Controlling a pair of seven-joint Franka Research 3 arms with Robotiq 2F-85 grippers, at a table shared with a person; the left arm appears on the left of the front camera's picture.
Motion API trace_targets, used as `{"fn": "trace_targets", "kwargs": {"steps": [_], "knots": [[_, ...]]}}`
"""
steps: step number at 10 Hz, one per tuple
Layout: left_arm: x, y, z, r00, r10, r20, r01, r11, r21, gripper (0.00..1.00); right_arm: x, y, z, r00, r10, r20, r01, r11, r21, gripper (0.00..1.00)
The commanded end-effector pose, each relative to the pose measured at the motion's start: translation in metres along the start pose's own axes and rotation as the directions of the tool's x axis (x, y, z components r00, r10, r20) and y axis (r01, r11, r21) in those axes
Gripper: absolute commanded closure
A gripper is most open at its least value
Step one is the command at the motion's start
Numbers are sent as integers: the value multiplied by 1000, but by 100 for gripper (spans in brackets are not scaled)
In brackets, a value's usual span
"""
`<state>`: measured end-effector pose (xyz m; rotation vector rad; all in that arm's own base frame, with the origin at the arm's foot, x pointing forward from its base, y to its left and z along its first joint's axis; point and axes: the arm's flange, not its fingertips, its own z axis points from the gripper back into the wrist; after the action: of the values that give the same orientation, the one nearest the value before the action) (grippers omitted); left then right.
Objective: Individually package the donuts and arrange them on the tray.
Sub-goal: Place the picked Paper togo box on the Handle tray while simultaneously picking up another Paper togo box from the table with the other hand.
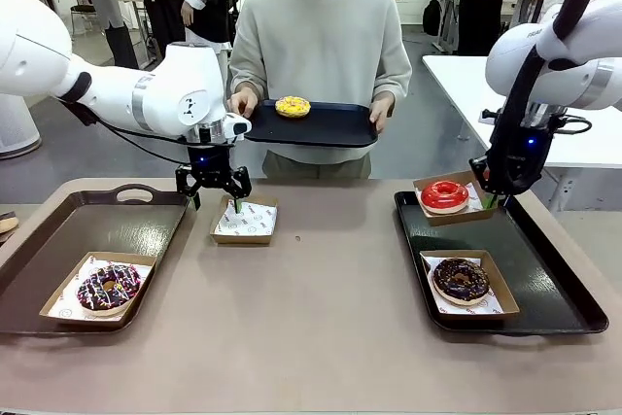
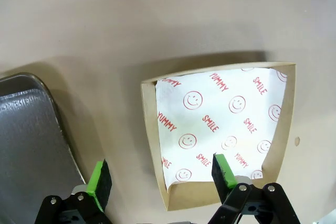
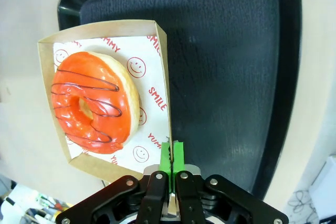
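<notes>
The yellow-iced donut (image 1: 293, 106) lies on a black tray (image 1: 335, 128) that the person holds at the far side. My left gripper (image 1: 216, 196) (image 2: 161, 176) is open over the left wall of an empty paper-lined box (image 1: 245, 222) (image 2: 220, 129), one finger (image 2: 223, 169) inside and the other outside. The red-iced donut (image 1: 444, 194) (image 3: 92, 103) sits in its box (image 3: 163, 77) at the right tray's far left corner. My right gripper (image 1: 489, 199) (image 3: 171, 156) is shut on that box's rim. A sprinkled chocolate donut (image 1: 461, 280) sits boxed on the right tray (image 1: 544, 269) (image 3: 226, 66). A drizzled dark donut (image 1: 107, 289) sits boxed on the left tray (image 1: 58, 240).
The left tray's corner (image 2: 26, 129) lies close beside my left gripper. Bare tan tabletop (image 1: 321, 318) stretches between the two trays. A white table (image 1: 466, 80) stands behind on the right, and other people stand farther back.
</notes>
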<state>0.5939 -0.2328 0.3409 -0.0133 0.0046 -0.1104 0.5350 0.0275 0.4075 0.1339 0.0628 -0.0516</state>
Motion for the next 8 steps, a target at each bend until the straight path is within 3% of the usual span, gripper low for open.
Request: {"fn": "trace_targets", "kwargs": {"steps": [1, 8], "knots": [[9, -1, -3, 1000, 24, -4, -24, 999, 41, 0, 8, 7, -4, 1000, -18, -11, 18, 999, -28, 98], [0, 7, -10, 999, 35, 11, -35, 999, 29, 0, 19, 19, -28, 999, -23, -38, 21, 998, -62, 98]]}}
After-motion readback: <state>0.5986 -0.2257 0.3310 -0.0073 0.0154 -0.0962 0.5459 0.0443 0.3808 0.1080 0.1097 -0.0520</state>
